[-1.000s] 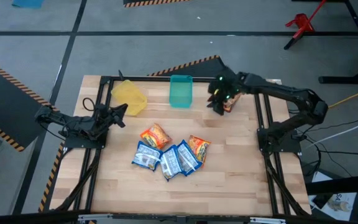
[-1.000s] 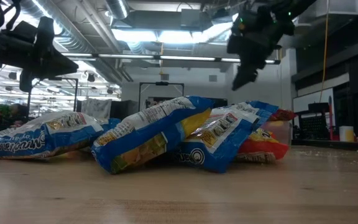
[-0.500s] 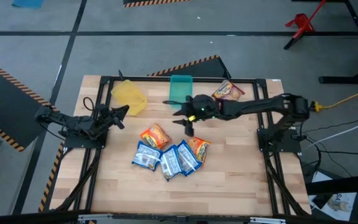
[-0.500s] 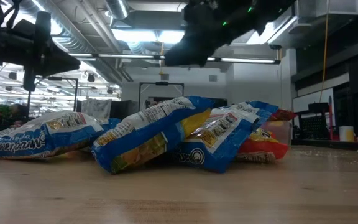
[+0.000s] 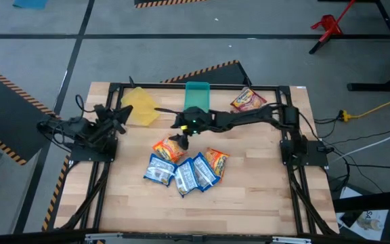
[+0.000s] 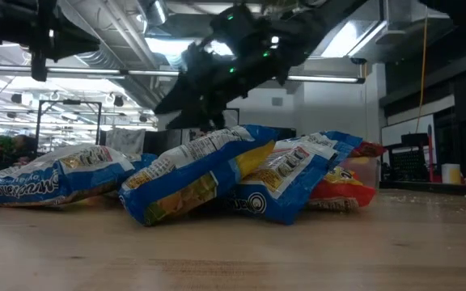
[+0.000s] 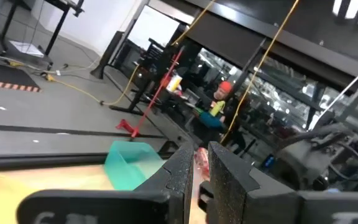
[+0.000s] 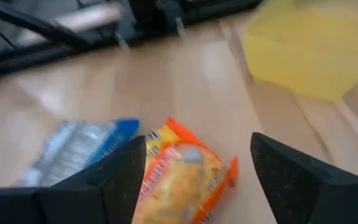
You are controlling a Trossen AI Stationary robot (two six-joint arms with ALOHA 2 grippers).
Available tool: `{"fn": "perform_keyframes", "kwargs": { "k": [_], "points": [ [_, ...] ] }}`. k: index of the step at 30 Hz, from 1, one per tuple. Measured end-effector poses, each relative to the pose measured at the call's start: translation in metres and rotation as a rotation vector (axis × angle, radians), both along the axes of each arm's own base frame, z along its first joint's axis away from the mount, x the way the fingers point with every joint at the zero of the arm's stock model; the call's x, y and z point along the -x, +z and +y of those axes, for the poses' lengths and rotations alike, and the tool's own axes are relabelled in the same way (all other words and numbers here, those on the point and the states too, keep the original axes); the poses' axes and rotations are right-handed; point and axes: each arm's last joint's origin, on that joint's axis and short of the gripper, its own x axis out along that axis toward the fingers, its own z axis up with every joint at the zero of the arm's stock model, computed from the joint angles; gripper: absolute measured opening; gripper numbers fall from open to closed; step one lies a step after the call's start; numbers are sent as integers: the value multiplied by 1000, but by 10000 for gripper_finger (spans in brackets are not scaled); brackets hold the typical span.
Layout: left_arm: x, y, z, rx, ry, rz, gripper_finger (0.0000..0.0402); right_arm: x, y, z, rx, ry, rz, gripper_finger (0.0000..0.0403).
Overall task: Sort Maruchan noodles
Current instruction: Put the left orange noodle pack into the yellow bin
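Several Maruchan packets lie in a loose pile mid-table: an orange one (image 5: 170, 148), blue-and-white ones (image 5: 160, 169) and another orange one (image 5: 215, 161), overlapping at their edges. A red packet (image 5: 248, 100) lies at the far right. My right gripper (image 5: 180, 137) reaches across the table and hangs open well above the far orange packet (image 8: 182, 180), touching nothing. My left gripper (image 5: 117, 115) is shut and waits raised at the left, beside the yellow bin (image 5: 141, 105).
A teal bin (image 5: 196, 98) stands at the far edge, right behind my right arm; the yellow bin (image 8: 303, 53) is close beyond the orange packet. Bare wood lies along the near edge. The black frame rails run along both sides of the table.
My right gripper has swept quickly from the far right corner, where the red packet now lies, toward the table's left past the teal bin, and has come down over the orange packet. My left gripper has risen a little and drawn toward the far left.
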Motion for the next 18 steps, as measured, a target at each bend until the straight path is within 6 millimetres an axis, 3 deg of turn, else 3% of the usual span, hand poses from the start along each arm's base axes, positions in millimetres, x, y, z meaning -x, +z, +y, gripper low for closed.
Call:
{"fn": "perform_keyframes", "kwargs": {
  "k": [7, 18],
  "points": [
    [3, 4, 1, -13, 3, 50, 44, -21, -16, -13, -96, -8, 45, 277],
    [3, 0, 1, -7, 0, 74, 44, -28, -61, -15, -210, -77, 125, 278]
  ]
}}
